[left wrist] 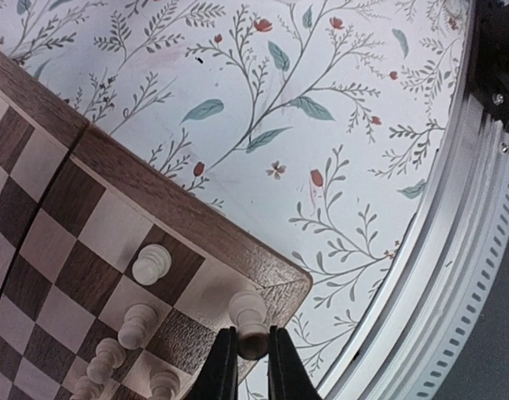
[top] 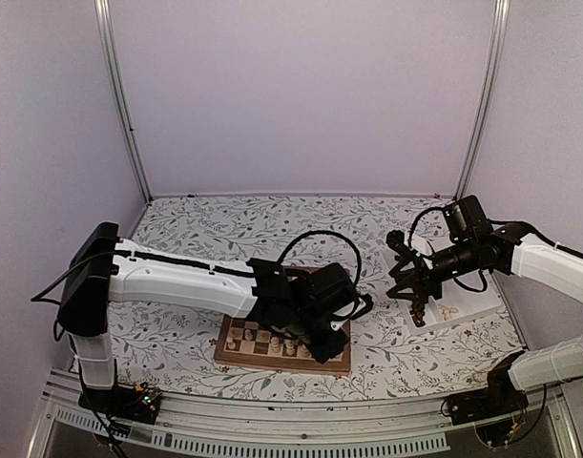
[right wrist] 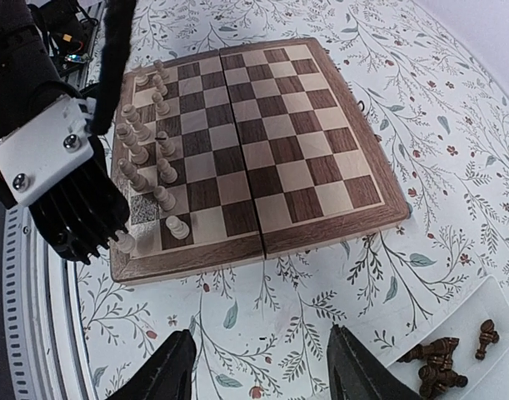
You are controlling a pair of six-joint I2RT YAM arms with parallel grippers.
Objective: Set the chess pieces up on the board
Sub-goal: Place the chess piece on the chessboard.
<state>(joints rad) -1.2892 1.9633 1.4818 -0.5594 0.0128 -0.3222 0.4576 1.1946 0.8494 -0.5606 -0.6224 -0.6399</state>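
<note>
The board lies on the flowered cloth, with pale chess pieces in two rows along its near side. My left gripper is shut on a pale piece that stands over the board's corner square, next to the border. From above, the left gripper hangs over the board's near right corner. My right gripper is open with nothing in it, above the cloth between the board and the white tray. Dark pieces lie in that tray.
The white tray sits at the right of the table, under my right gripper, with pale pieces in it too. A metal rail runs along the near table edge beside the board corner. Frame posts stand at the back.
</note>
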